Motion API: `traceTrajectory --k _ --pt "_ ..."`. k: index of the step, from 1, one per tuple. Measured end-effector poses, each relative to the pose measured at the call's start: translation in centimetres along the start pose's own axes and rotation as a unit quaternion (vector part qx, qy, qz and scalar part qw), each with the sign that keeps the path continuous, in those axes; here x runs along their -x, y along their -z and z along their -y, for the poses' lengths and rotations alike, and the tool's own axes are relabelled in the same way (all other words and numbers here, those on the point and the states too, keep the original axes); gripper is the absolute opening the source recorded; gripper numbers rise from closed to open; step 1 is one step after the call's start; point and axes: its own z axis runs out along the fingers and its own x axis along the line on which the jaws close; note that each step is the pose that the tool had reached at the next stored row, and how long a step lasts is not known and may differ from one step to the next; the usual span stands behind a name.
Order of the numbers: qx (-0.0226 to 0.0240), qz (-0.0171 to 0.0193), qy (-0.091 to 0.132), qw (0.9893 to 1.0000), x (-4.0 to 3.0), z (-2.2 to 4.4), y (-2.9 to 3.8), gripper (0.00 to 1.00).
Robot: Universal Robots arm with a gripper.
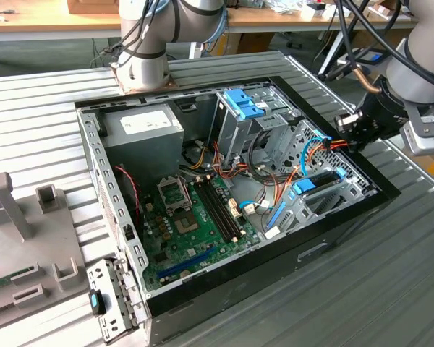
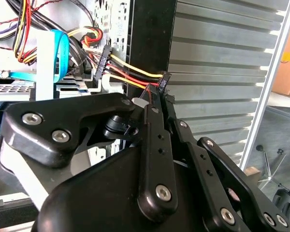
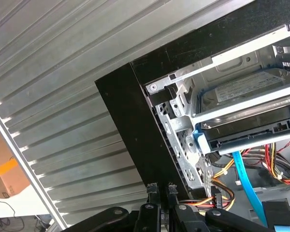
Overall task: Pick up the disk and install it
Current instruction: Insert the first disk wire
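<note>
As far as I can see from where I stand, the pincer [image 2: 156, 89] has its two black fingers [image 2: 152, 140] squeezed almost together, with only a thin crack between the tips. It has no hold of the disk. A bunch of yellow, red and orange wires [image 2: 130, 72] runs right up to the tips. I cannot tell if the pincer is nipping them or just touching them. In the exterior view the pincer [image 1: 347, 137] hangs at the black wall of the computer box [image 1: 224, 285].

Just past the tips, inside the box, is a grey metal cage [image 3: 180, 126]. The disk [image 3: 249, 131] is near the pincer but apart from it. It lies flat in that cage, with its blue side rail [image 3: 201, 141] at the cage's mouth. A second flat drive [image 3: 246, 89] is stacked beside it in the same cage. A thin blue cable [image 3: 241, 174] hangs between the disk and the pincer.

I think the picking-up part is done and the disk is in its slot. I cannot tell if it is pushed all the way in. The socket on its end looks bare to me, so plugging it in may be left.

Farther out, the box rests on a ribbed metal table [image 1: 362, 289].
</note>
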Motion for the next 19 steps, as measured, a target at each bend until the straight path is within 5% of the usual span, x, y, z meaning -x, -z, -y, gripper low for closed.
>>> traceTrajectory --k 3,6,13,16,19 --pt "-0.0004 -0.0011 0.0 1.0 -0.21 0.3 0.93 0.16" --pt "-0.0035 -0.0076 0.002 1.0 0.24 0.17 1.37 0.16" --pt "-0.0086 -0.0191 0.004 0.9998 2.29 -0.62 2.23 0.16" --pt "-0.0106 -0.0259 0.006 0.9996 3.7 -1.17 2.81 0.16" --pt "-0.0103 -0.0278 0.006 0.9995 3.95 -1.27 2.92 0.16"
